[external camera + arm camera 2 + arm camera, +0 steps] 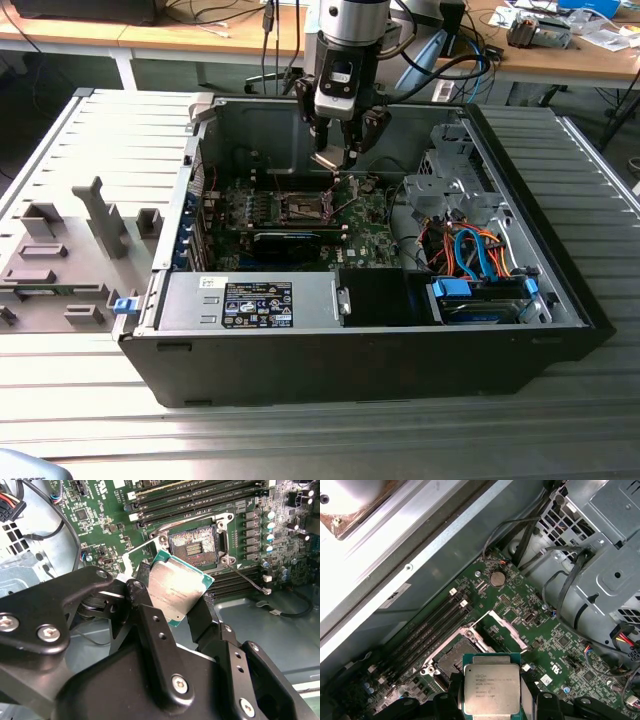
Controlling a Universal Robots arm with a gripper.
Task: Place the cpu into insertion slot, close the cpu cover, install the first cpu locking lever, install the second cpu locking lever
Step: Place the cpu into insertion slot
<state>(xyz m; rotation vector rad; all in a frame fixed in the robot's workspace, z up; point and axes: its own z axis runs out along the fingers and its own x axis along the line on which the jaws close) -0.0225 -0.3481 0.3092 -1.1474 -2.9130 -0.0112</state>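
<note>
— When the arm hung over the open computer case [400,370], what did the gripper [340,160] have hold of?

— It had the cpu [177,592]. The two black fingers [152,625] were closed on opposite edges of the plate and held nothing else. The pale metal face of the plate showed in both wrist views.

— Was it seated?

— No. It was held up over the green board [545,630], close to the insertion slot [192,542] but clear of it. In the second wrist view it sat at a tilt. The slot lay bare, with its dark brownish centre uncovered.

— And the cpu cover [507,630]?

— It stood raised off the slot, hinged up along one side. A thin wire lever [245,576] slanted out from a corner of the slot and lay free over the board.

— What else lay round about?

— Long black memory slots [427,625] ran beside the socket, and a round coin cell [497,578] sat further along the board. In the exterior view the gripper hung inside the case, above the board. A grey labelled box [250,300] lay along the near wall. Orange and blue cables [470,255] were bunched toward the exterior view's right.
</note>
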